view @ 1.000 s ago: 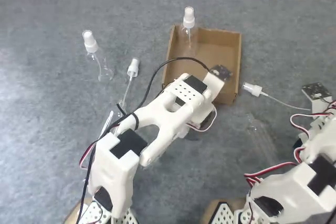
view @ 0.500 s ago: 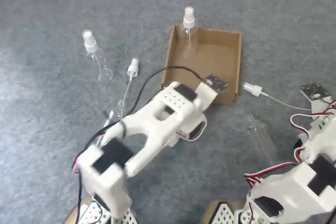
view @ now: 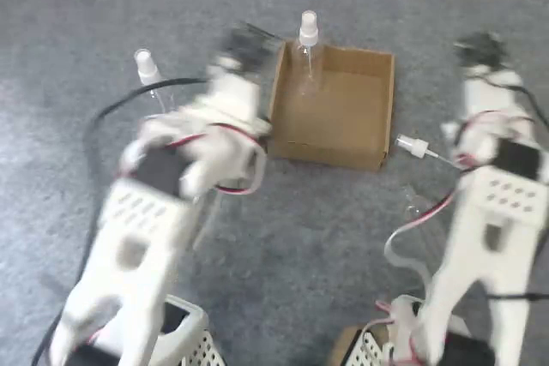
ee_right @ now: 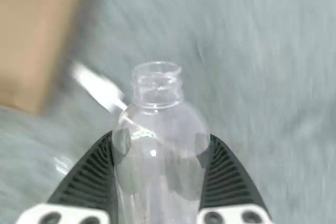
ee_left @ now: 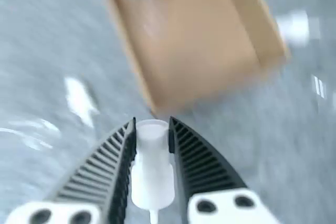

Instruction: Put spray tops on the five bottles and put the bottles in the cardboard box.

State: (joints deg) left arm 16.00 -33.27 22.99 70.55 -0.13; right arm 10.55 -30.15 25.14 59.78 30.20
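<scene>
The left pincer (ee_left: 152, 121) is closed to a narrow gap on a white plastic spray top (ee_left: 152, 171), head at the fingertips. Its dip tube seems to run back toward the wrist. The right pincer (ee_right: 160, 139) is closed around a clear plastic bottle (ee_right: 156, 85), gripping its shoulders. The bottle's long axis lies along the fingers, with the uncapped neck pointing away from the wrist.

In the high view the brown cardboard box (view: 343, 153) lies between the arms on the grey carpeted table (view: 326, 246). The left arm is at its 10 o'clock and the right at 2 o'clock, well apart. Top and neck must be brought together and lined up, probably with the top turned tube-first.
</scene>
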